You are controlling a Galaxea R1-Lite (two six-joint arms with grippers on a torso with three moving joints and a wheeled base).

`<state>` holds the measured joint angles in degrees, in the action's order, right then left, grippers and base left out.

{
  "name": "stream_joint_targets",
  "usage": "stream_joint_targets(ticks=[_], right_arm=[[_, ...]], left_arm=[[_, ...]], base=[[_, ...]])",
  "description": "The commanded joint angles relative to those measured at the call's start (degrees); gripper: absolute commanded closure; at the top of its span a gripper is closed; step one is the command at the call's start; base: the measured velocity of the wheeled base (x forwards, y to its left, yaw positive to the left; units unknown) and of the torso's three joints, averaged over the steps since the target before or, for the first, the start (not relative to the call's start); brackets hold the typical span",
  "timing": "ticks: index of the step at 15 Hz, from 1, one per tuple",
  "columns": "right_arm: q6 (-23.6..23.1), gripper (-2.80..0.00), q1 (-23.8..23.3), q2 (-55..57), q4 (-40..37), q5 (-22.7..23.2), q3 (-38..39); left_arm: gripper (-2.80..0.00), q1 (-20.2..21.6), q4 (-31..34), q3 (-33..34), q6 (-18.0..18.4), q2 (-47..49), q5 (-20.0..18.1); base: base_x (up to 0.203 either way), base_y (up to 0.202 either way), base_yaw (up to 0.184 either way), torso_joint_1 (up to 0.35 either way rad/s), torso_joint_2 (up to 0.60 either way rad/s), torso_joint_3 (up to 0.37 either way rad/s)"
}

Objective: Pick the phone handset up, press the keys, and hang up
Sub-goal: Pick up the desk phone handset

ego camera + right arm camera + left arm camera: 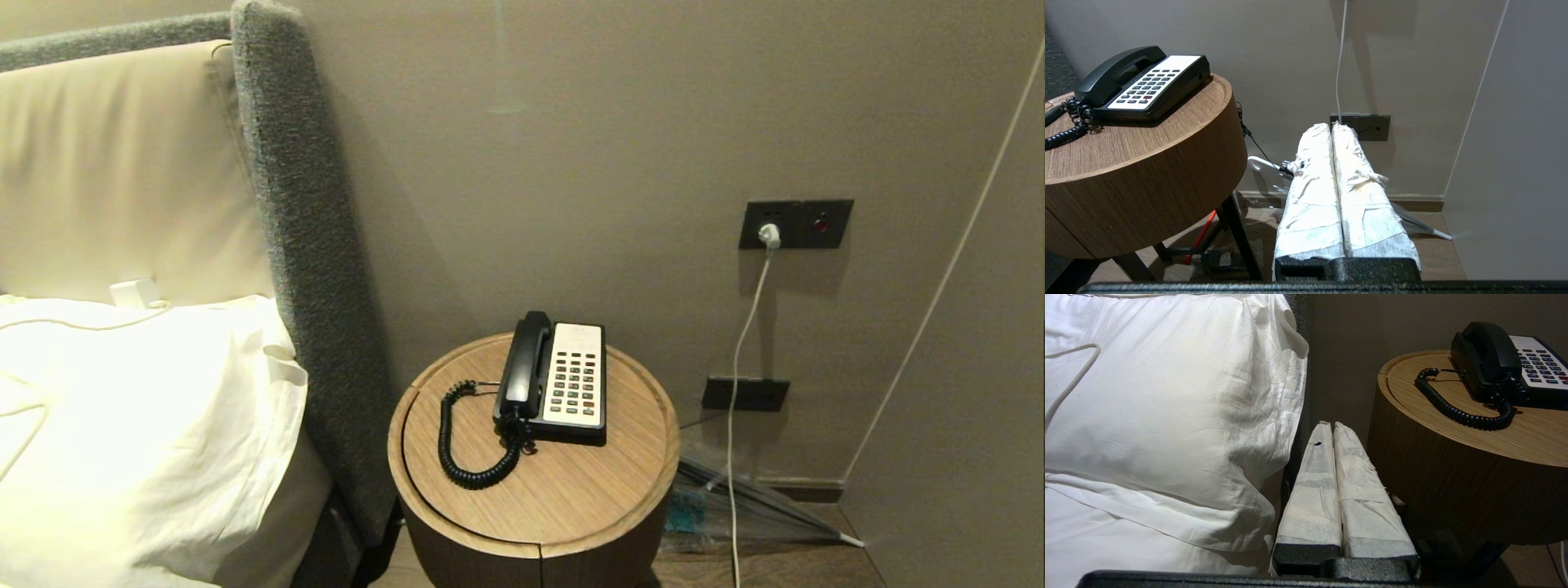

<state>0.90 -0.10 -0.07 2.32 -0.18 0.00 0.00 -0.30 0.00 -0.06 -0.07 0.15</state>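
The glossy black phone handset [522, 363] lies in its cradle on the left side of the black-and-white phone base [575, 380], whose keys [575, 382] face up. Its coiled cord [457, 445] loops over the round wooden side table [571, 498]. The handset [1488, 351] also shows in the left wrist view, and the handset [1112, 73] in the right wrist view. My left gripper [1329, 424] hangs low between bed and table, shut and empty, its fingers wrapped in white. On the table's other side my right gripper [1332, 125] is low, shut and empty. Neither arm appears in the head view.
A bed with a white pillow [139, 425] and a grey headboard [310, 245] stands left of the table. On the wall to the right are a socket panel [796, 223] with a white cable [739, 376]. A folded umbrella [751, 510] lies on the floor.
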Motion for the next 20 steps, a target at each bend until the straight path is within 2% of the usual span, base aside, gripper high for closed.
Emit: stream_joint_targets(ticks=[1, 20], right_arm=[[0.1, 0.00, 0.0, 0.0, 0.1, 0.0, 0.9], [0.1, 0.00, 0.0, 0.0, 0.1, 0.0, 0.9]], left_arm=[[0.00, 0.0, 0.0, 0.2, 0.0, 0.0, 0.0], [0.00, 0.0, 0.0, 0.2, -0.2, 0.0, 0.0]], base=[[0.000, 0.000, 0.000, 0.000, 0.00, 0.000], [0.000, 0.000, 0.000, 0.000, 0.00, 0.000]])
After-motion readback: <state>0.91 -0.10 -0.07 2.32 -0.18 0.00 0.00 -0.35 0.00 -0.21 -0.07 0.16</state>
